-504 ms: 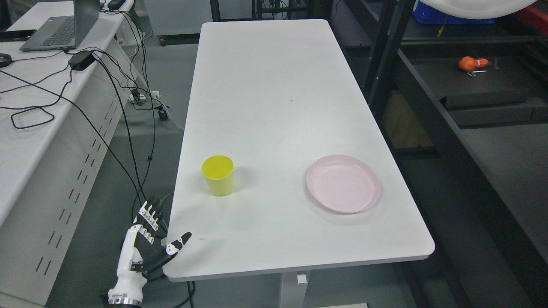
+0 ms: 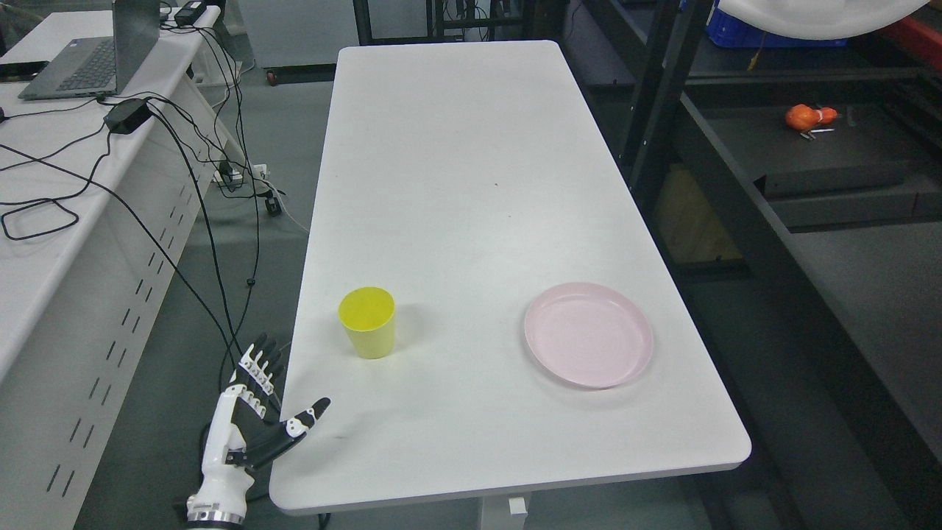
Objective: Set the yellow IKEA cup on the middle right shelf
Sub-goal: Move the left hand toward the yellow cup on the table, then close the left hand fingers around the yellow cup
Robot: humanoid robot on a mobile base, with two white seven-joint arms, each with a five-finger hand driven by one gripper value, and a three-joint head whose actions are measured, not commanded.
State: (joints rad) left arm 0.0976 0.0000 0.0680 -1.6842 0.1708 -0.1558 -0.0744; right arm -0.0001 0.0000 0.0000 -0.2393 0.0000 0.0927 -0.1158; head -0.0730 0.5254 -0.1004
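one white-and-black robot left hand (image 2: 246, 423) is seen at the lower left, just off the near left corner of the long white rectangular desk (image 2: 471, 184), fingers spread and nothing held. a small yellow plastic cup (image 2: 366, 322) is stood upright on the desk's near left part, well apart from a round pale pink plastic plate (image 2: 588, 334) to its right.
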